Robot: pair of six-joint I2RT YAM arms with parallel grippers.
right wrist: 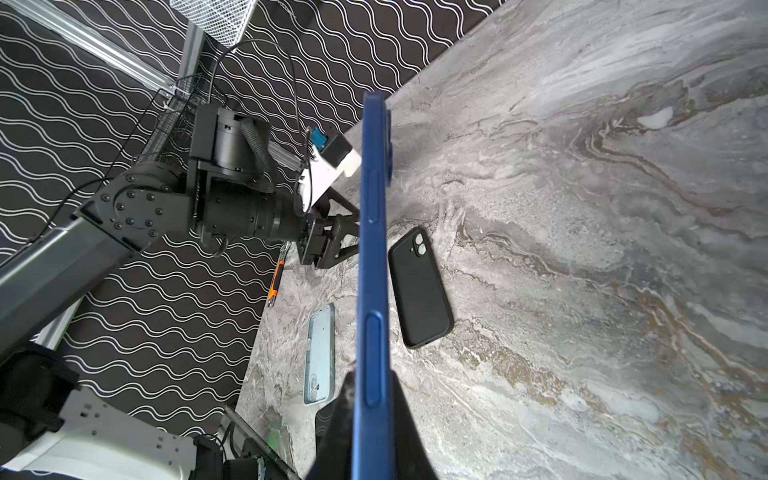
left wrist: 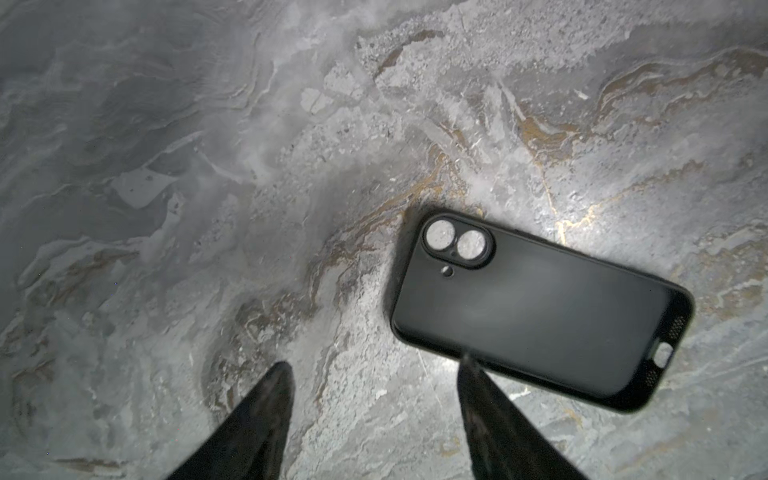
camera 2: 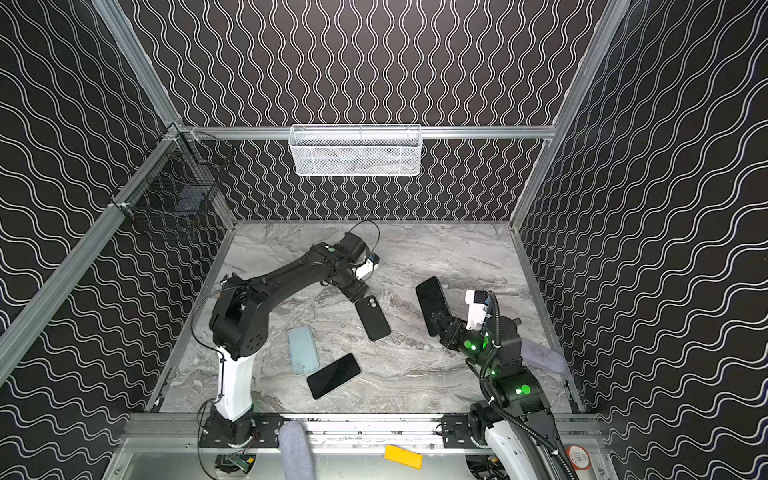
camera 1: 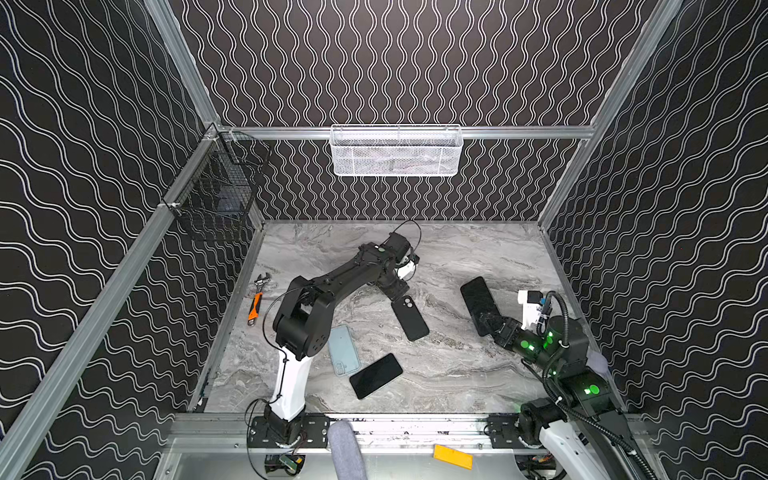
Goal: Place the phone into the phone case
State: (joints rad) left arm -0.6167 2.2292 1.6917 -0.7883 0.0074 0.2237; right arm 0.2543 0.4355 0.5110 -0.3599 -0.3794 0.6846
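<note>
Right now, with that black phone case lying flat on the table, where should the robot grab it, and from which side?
Probably across its two long edges, straight down from above. The black phone case lies flat on the table, so only its thin rim offers purchase, and the width is its shorter span. The open left gripper hovers beside the camera-hole end, the nearest spot.

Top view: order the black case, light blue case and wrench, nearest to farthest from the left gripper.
From the left gripper:
1. black case, right at its fingertips.
2. light blue case, toward the front.
3. wrench, far left.
</note>
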